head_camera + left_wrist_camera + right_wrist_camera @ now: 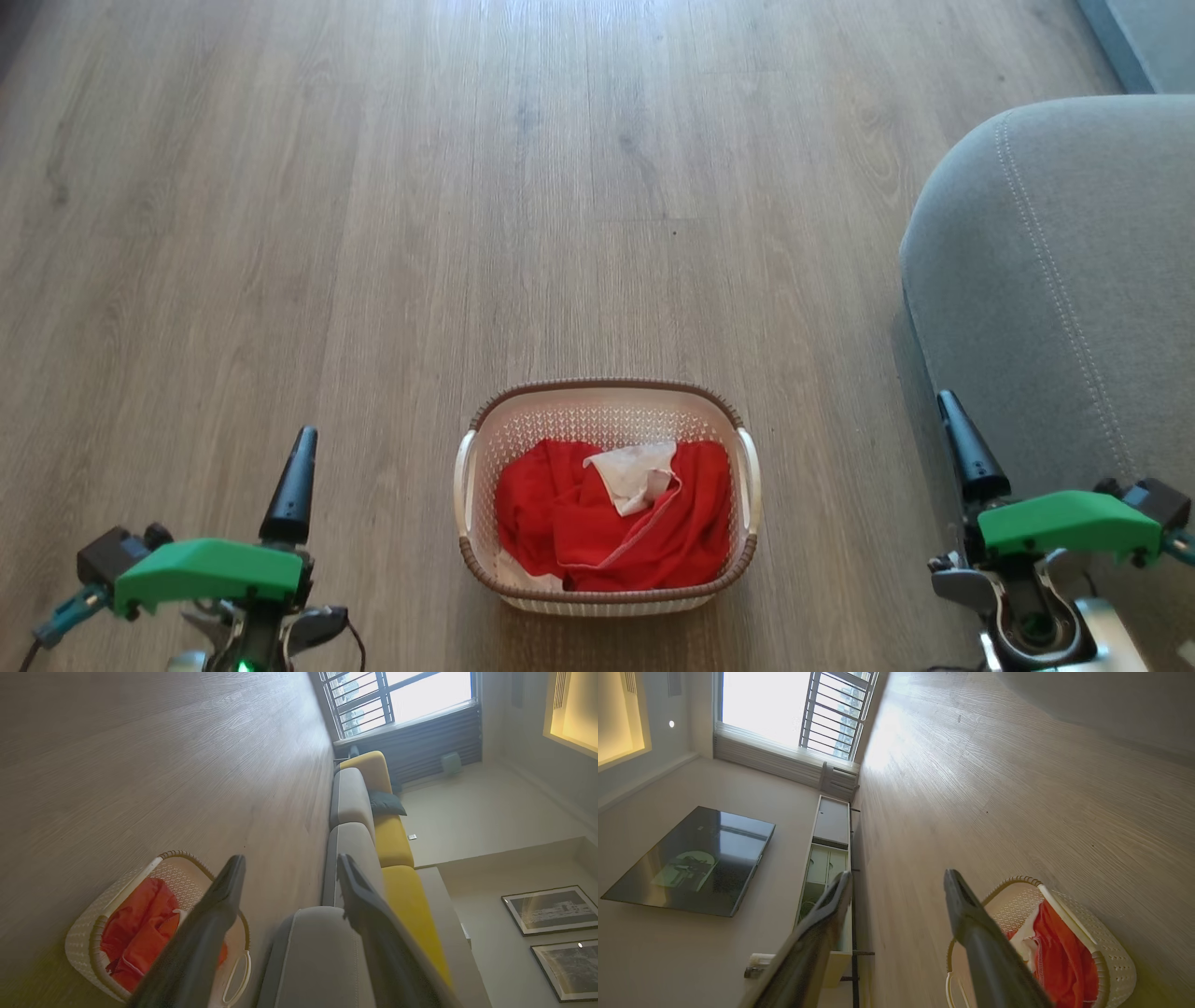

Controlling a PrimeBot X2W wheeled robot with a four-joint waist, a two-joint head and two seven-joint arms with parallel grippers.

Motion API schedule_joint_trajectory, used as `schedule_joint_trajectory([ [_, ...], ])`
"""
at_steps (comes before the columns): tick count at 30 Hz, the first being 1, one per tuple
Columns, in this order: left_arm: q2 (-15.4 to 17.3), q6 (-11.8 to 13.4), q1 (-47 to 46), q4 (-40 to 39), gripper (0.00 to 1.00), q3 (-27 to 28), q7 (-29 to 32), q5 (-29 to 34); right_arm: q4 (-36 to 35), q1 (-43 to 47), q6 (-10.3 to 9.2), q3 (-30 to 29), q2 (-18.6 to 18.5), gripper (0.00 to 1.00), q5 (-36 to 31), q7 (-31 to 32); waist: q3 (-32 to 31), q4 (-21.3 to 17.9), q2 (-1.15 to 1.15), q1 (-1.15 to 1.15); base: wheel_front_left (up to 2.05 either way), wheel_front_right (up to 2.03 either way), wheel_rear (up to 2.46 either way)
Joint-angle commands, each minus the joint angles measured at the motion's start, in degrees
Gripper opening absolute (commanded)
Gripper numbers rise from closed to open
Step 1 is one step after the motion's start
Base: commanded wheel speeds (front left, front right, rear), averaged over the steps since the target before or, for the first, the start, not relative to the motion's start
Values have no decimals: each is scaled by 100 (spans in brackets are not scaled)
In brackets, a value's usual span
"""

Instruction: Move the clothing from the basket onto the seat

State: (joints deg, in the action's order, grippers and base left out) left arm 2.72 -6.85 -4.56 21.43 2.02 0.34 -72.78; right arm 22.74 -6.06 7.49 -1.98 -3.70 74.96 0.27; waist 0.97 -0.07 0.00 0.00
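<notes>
L end effector point(291, 857), R end effector point(897, 872) spread, empty; red clothing point(560, 523) w/ white piece point(635, 471) bunched in basket point(607, 384).

The floor point(373, 233) is pale grey-brown wood-look planking, its boards running away from the robot toward a bright patch of window glare at the far end. A cream perforated laundry basket point(607, 384) with a brown woven-look rim stands directly on it, upright, near the bottom centre of the head view. To the right stands the grey sofa seat point(1055, 280) — near the basket, with a strip of bare planks between them. A low cabinet point(831, 826) stands along the wall on the far side.
</notes>
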Motion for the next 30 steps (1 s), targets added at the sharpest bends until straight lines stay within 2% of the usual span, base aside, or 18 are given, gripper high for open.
schedule_joint_trajectory([
  [1, 127, -20, -357, -210, 100, 43, -92, 187, -140, -379, 0, 73, -111, 100, -179, -75, 4, 0, 0, 0, 0, 0, 0],
  [30, 285, -35, -834, -74, 100, -54, -596, 2846, 334, -1082, 0, 443, -214, 100, -2666, -582, 82, -4, 0, 0, 0, 0, 0],
])
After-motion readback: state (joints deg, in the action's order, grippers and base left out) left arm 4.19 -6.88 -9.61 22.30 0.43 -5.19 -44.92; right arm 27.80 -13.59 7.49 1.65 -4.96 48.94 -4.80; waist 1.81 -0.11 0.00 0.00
